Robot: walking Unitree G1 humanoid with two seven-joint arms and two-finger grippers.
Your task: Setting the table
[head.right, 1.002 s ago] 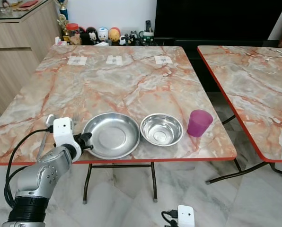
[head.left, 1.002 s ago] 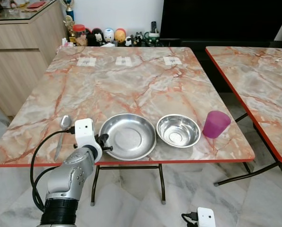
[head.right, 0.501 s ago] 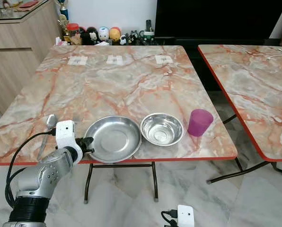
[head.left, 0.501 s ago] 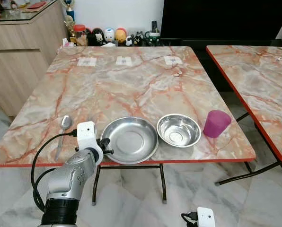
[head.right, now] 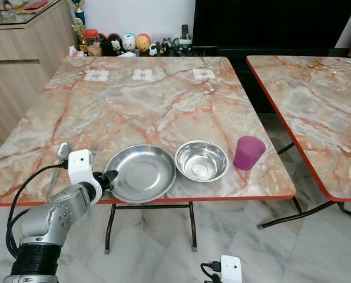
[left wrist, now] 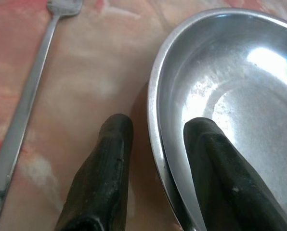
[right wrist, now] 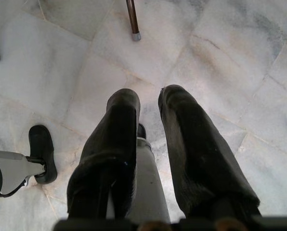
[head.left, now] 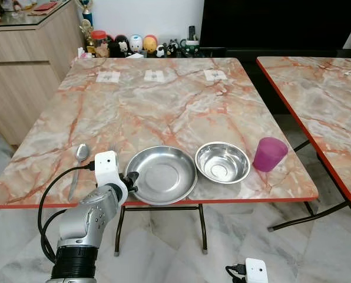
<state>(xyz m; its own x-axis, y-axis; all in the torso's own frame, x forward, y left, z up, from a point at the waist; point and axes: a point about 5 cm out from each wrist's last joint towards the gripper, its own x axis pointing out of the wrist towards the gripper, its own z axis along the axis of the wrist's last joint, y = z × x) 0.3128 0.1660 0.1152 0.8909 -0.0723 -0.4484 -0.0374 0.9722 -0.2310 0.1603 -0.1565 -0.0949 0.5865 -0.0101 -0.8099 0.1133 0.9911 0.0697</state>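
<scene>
From my head camera I see the marble-patterned bench (head.left: 164,112) with a steel plate (head.left: 161,174), a steel bowl (head.left: 222,162) just beside it on its right, and a purple cup (head.left: 270,154) further right, all near the front edge. A spoon (head.left: 76,167) lies to the left of the plate.

My left wrist view brings in what the head camera loses behind my wrist: a fork (left wrist: 25,101) lying beside the plate, and the plate's rim (left wrist: 155,125) running between my two fingers (left wrist: 110,168). One finger sits outside on the bench, the other inside the dish. My left gripper (left wrist: 153,127) straddles the rim, narrowly parted, not yet pinching the plate's left edge.

Three small white labels (head.left: 155,75) lie along the far side of the bench; their print is too small to read.

My right gripper (right wrist: 148,103) hangs over the tiled floor (right wrist: 220,57), its fingers slightly apart and holding nothing.
</scene>
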